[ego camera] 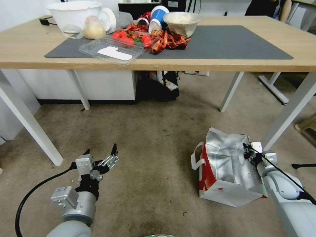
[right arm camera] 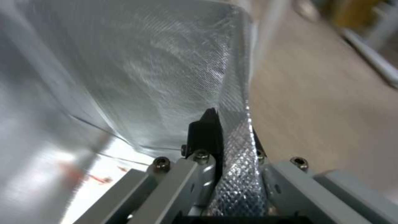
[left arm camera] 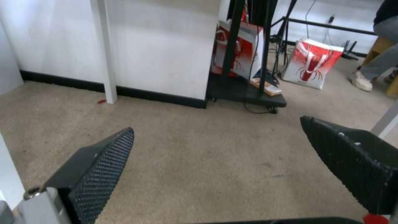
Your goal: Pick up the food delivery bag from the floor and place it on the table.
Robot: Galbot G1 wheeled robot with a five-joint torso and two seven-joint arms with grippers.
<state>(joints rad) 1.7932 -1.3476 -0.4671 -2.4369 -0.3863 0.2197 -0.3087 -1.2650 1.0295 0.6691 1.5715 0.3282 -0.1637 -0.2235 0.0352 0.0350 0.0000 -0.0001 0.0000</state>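
The food delivery bag (ego camera: 227, 171) stands open on the floor (ego camera: 154, 138) at the right, white with a red side panel, foil lining and white handles. My right gripper (ego camera: 247, 152) is at the bag's far right rim, shut on the foil edge. In the right wrist view the bag (right arm camera: 145, 71) shows its foil wall pinched between the black fingers (right arm camera: 207, 130). My left gripper (ego camera: 102, 155) hovers open over bare carpet at the left; its wrist view shows the two black pads (left arm camera: 104, 161) wide apart. The table (ego camera: 29, 49) stands ahead with a dark grey mat (ego camera: 230, 42).
The table's left half holds white bowls (ego camera: 74, 14), a clear tray of tomatoes (ego camera: 113, 46), cans and red crayfish shells (ego camera: 168, 41). White table legs (ego camera: 29, 121) stand left and right of me. A black stand (left arm camera: 248, 90) and other red-and-white bags (left arm camera: 313, 63) sit under and beyond the table.
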